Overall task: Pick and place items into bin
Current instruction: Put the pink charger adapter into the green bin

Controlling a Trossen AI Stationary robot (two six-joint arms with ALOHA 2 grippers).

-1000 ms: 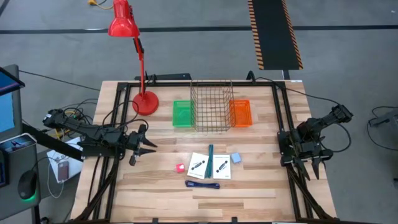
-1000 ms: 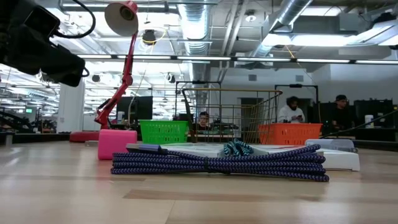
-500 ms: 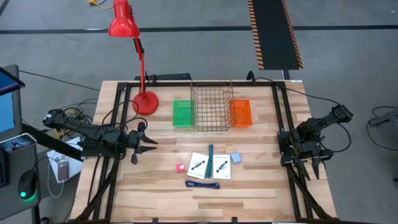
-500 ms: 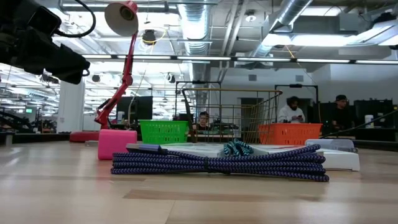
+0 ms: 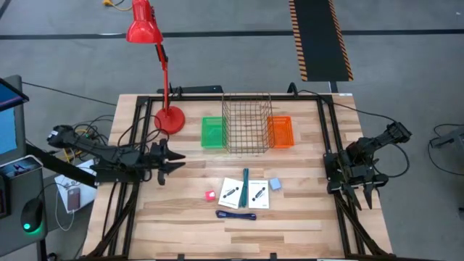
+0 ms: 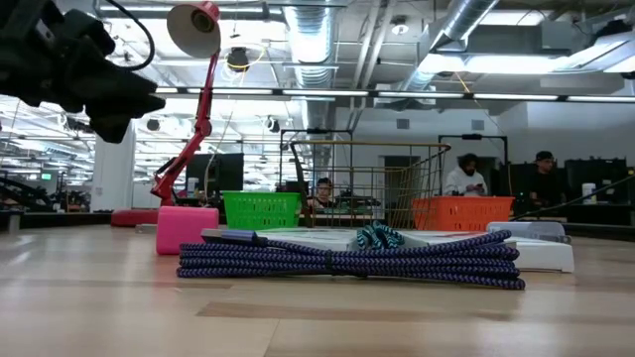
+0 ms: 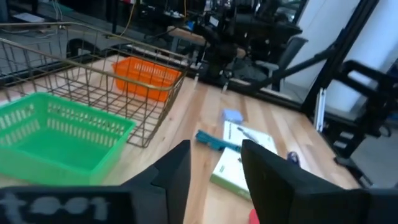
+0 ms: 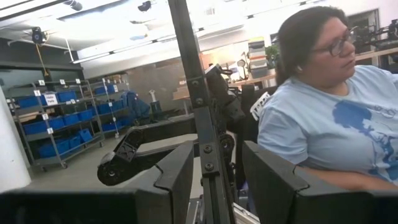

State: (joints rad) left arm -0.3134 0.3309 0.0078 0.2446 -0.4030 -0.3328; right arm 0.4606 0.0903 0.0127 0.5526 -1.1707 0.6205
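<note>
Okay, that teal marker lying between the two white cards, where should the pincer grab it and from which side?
Grip the teal marker around its far half, coming straight down from above. It lies flat on the table, its long axis running toward the wire basket, and that end sticks out past the white cards. Close across its narrow width. The left pincer is nearest, probably the easier reach.

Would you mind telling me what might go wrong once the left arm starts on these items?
The white cards, teal marker and pale blue square lie touching or overlapping, so the left gripper may nudge or lift a neighbour. The flat cards may be hard to grip. The wire basket stands between the green bin and orange bin; a drop could catch its rim.
</note>
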